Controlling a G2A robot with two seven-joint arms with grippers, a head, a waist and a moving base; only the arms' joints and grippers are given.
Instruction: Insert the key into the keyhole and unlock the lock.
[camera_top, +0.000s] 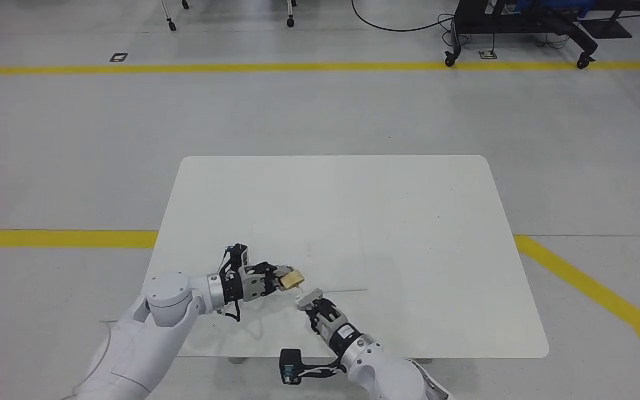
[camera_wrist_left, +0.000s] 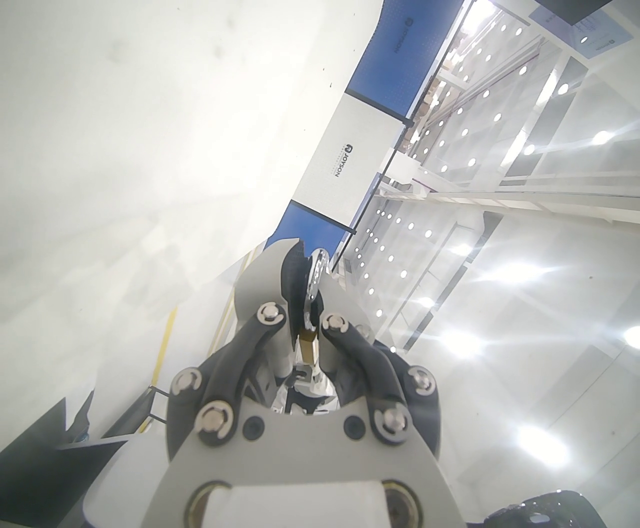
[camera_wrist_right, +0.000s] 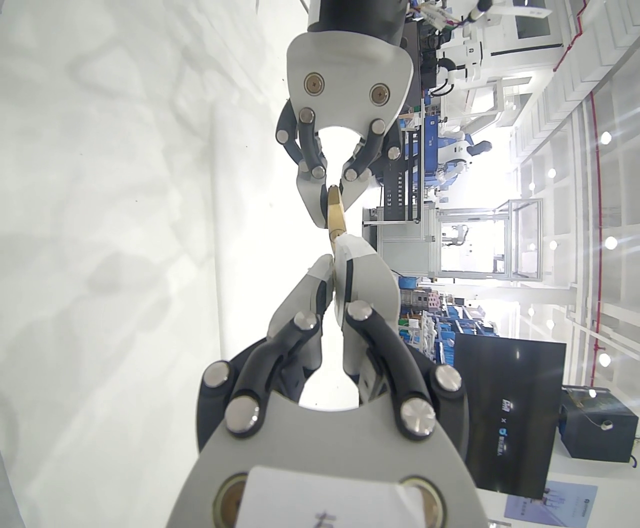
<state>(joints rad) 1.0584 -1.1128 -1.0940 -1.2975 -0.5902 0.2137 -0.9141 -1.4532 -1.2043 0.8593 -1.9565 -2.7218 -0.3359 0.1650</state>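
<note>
Left fingers (camera_top: 265, 283) are closed on the lock (camera_top: 290, 279), a small brass block. It sticks out past the tips twd the right arm and is held above the table (camera_top: 400, 200), over the near half, left of centre.

Right wrist cam: the left fingers (camera_wrist_right: 310, 200) come in from the far side w/ the lock (camera_wrist_right: 336, 210) pinched btwn the two pads, seen edge-on. Its narrow end points at the right fingers (camera_wrist_right: 360, 270).

Right fingers are pressed nearly flat together, w/ only a thin silvery strip btwn the pads: the key (camera_wrist_right: 332, 272), gripped by its flat sides. The key's front end meets the lock's narrow end right at the fingertips. Can't tell how far in it sits, or whether it's in the keyhole at all; the fingertip covers the joint.

Top view: right fingers (camera_top: 312, 298) sit just beside the lock, on the side nearer the robot. Both arms meet tip to tip there.

Left wrist cam: left fingers (camera_wrist_left: 260, 285) are drawn close, w/ a bit of brass from the lock (camera_wrist_left: 307, 345) showing btwn the finger links. A shiny round metal piece (camera_wrist_left: 316, 270) sits up at the tips; can't tell what it belongs to.
</note>
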